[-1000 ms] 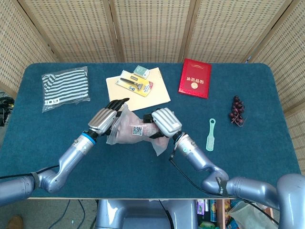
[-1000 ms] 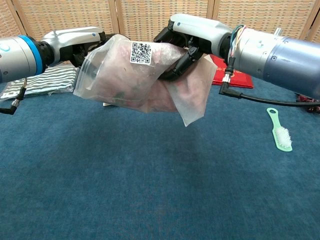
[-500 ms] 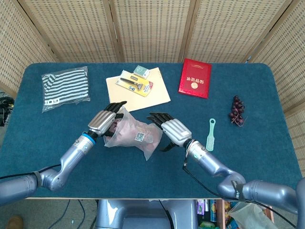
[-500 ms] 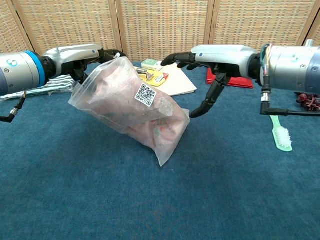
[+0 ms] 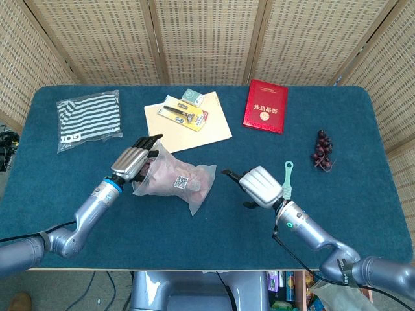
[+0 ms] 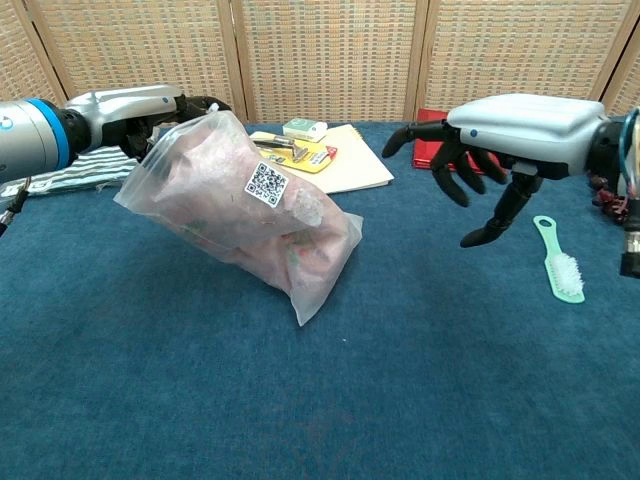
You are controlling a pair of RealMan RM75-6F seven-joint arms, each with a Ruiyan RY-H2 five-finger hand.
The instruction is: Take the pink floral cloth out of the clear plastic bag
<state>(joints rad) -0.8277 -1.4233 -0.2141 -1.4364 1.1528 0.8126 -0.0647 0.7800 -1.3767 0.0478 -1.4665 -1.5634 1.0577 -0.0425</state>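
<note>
The clear plastic bag is crumpled, bears a QR label and contains the pink floral cloth. The left hand grips the bag's upper end; the lower corner touches the blue table. The right hand hovers right of the bag, apart from it, fingers spread and holding nothing.

Cloth inside bag, mid-table; left robot hand on bag's left end, right robot hand apart, right
</note>
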